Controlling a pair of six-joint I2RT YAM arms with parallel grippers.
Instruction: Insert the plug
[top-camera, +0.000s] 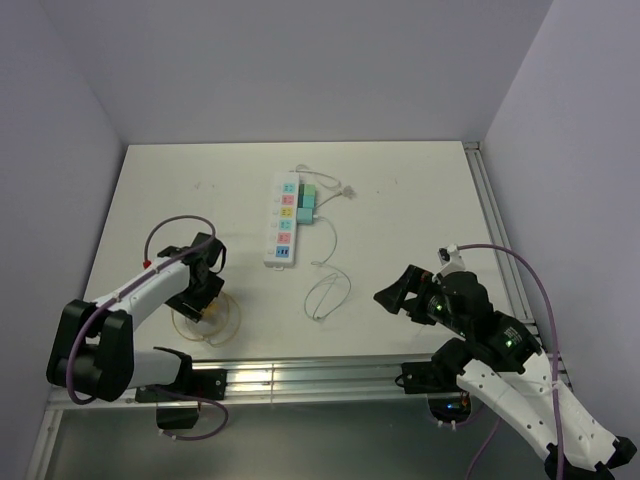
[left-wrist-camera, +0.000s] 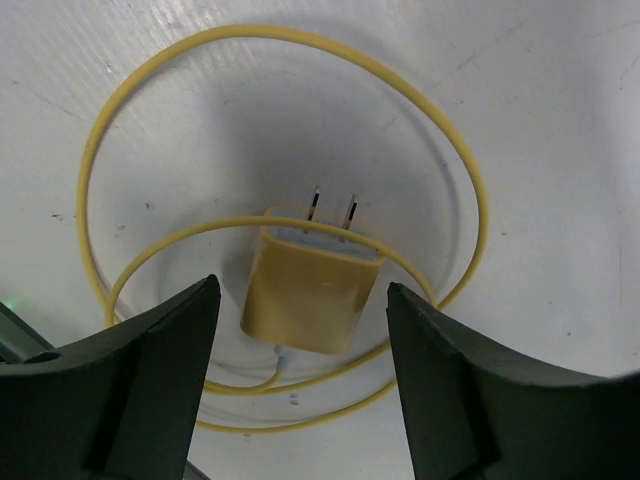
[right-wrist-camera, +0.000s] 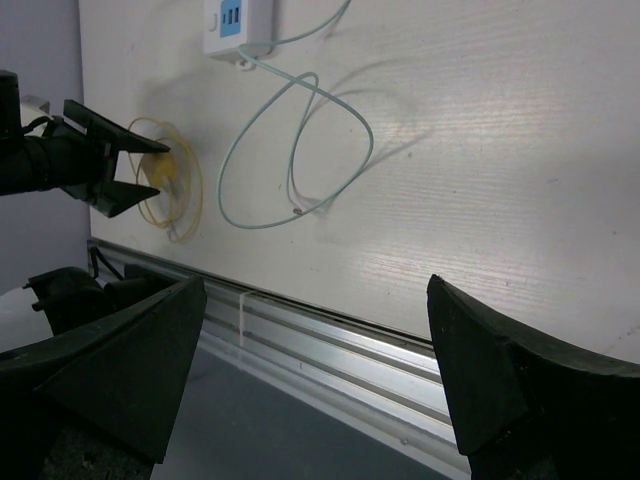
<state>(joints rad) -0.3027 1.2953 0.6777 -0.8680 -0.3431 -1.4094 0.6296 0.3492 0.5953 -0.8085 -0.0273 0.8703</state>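
Straddling the yellow plug (left-wrist-camera: 312, 288), flat inside its coiled cord (left-wrist-camera: 470, 190) at the table's (top-camera: 420, 210) 7 o'clock, left gripper (top-camera: 204, 287) spread wide, holding nothing; right gripper (top-camera: 392, 295) likewise spread at 4 o'clock; risk: closing fingers (left-wrist-camera: 165, 345) may pinch a cord loop, tilting the plug.

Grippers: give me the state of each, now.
Left gripper: open, straddling the yellow plug, not gripping it.
Right gripper: open, holding nothing.
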